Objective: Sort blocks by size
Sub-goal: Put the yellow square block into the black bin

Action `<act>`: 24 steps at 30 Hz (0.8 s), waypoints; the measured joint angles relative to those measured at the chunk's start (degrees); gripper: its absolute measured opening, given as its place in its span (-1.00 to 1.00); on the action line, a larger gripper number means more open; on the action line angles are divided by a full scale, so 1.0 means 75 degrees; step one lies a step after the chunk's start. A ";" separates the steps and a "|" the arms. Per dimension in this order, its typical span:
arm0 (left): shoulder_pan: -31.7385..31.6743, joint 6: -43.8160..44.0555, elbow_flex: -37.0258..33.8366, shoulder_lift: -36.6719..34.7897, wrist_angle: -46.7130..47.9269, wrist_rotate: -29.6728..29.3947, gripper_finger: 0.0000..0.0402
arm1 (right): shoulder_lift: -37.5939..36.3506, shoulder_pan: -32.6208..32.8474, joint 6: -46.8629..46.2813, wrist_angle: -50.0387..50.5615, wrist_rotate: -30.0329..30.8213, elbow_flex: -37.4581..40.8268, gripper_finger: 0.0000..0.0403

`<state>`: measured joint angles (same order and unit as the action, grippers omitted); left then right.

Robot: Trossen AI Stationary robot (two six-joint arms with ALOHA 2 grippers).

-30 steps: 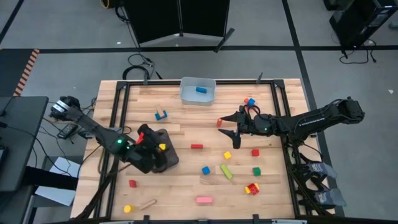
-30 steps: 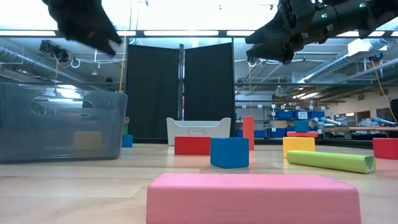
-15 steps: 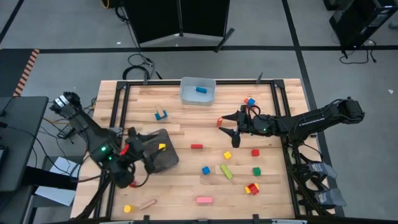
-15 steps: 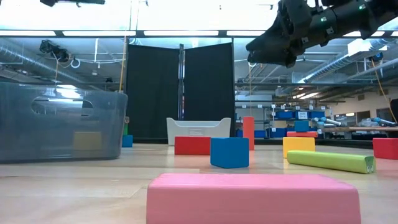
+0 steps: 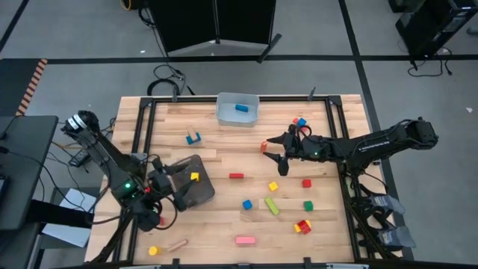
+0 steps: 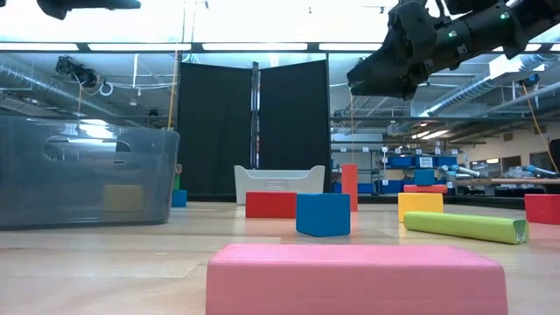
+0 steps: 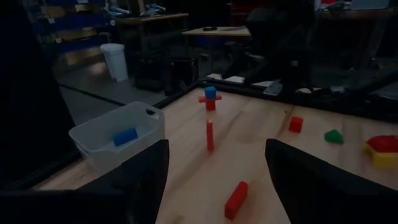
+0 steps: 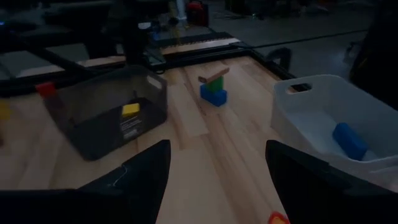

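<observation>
Many blocks lie scattered on the wooden table: a red bar [image 5: 236, 176], a blue cube [image 5: 246, 203], a green bar [image 5: 271, 205] and a pink bar [image 5: 244, 240] among them. A yellow block [image 5: 195, 177] lies in the dark tray [image 5: 202, 196], and a blue block [image 5: 240, 107] lies in the light bin [image 5: 224, 113]. My left gripper [image 5: 170, 185] is open and empty at the tray's left side, raised off the table. My right gripper [image 5: 270, 148] is open and empty, high over a small red block [image 5: 264, 147].
A blue, green and wood stack [image 5: 194, 138] stands left of the bin. A red and blue stack [image 5: 300, 122] stands at the far right. A red and yellow cluster [image 5: 302, 226], a yellow piece [image 5: 153, 251] and a wood bar [image 5: 178, 244] lie near the front edge.
My left gripper has drawn back from above the tray toward the table's left and near edges, and has risen almost out of the low view. My right gripper has stayed almost where it was.
</observation>
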<state>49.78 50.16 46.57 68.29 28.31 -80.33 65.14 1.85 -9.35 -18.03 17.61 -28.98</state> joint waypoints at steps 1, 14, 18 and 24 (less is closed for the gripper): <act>-0.0076 0.0001 -0.0055 0.0000 -0.0067 0.0005 0.36 | 0.0059 0.0000 0.0022 0.0004 -0.0123 -0.0002 0.36; -0.1435 -0.0248 -0.0091 -0.0006 -0.0206 0.1620 0.36 | 0.1889 0.0452 0.0166 -0.0061 -0.1681 -0.0299 0.36; -0.1446 -0.0296 -0.0099 -0.0006 -0.0214 0.1573 0.36 | 0.1929 0.0897 0.0536 0.0932 -0.2021 -0.0769 0.36; -0.1446 -0.0408 -0.0283 -0.0006 -0.0249 0.1544 0.36 | 0.1927 0.1385 0.0913 0.3140 -0.2002 -0.1290 0.39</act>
<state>38.94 47.10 44.45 68.25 26.44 -68.75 79.60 12.23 -2.50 5.52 2.60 -38.65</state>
